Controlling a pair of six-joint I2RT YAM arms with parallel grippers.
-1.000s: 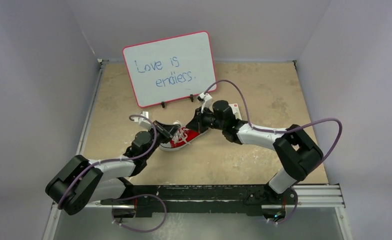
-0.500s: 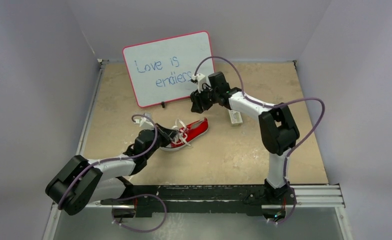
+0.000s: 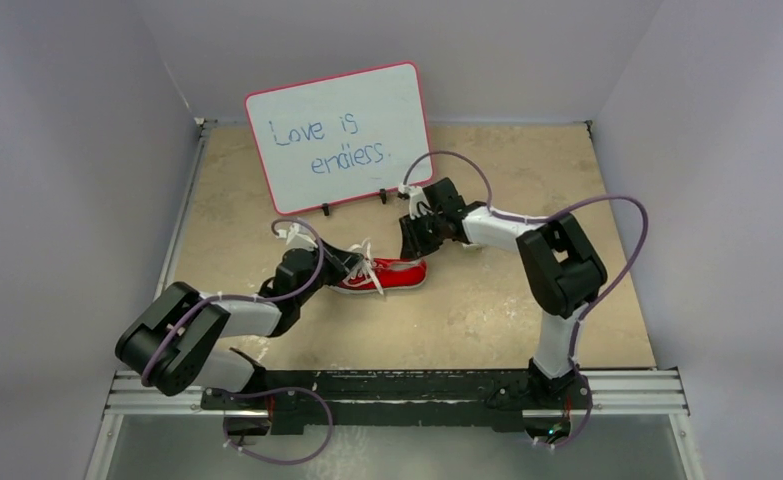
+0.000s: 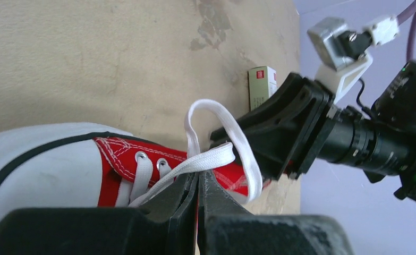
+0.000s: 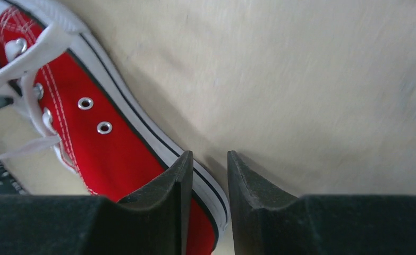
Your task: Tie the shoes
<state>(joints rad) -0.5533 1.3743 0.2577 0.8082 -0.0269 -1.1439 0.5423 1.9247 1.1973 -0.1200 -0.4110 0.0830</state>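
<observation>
The red sneaker (image 3: 387, 276) lies on its side mid-table, toe toward my left arm. In the left wrist view the shoe (image 4: 118, 159) shows its white toe cap and eyelets. My left gripper (image 4: 200, 175) is shut on a white lace (image 4: 211, 158), whose loop curls up just past the fingertips. In the top view my left gripper (image 3: 351, 263) is at the lacing. My right gripper (image 3: 413, 238) hovers over the heel end. In the right wrist view my right gripper (image 5: 208, 162) is narrowly open, with the shoe's white sole edge (image 5: 158, 151) beside its left finger.
A pink-framed whiteboard (image 3: 337, 135) with writing stands at the back. A small white box with a red mark (image 4: 262, 85) lies on the tan table beyond the shoe, beside my right arm. Grey walls enclose the table on three sides.
My right gripper rose toward the whiteboard, then came back down to the shoe's heel. The shoe turned to lie more level and shifted right. My left gripper kept hold of the lace.
</observation>
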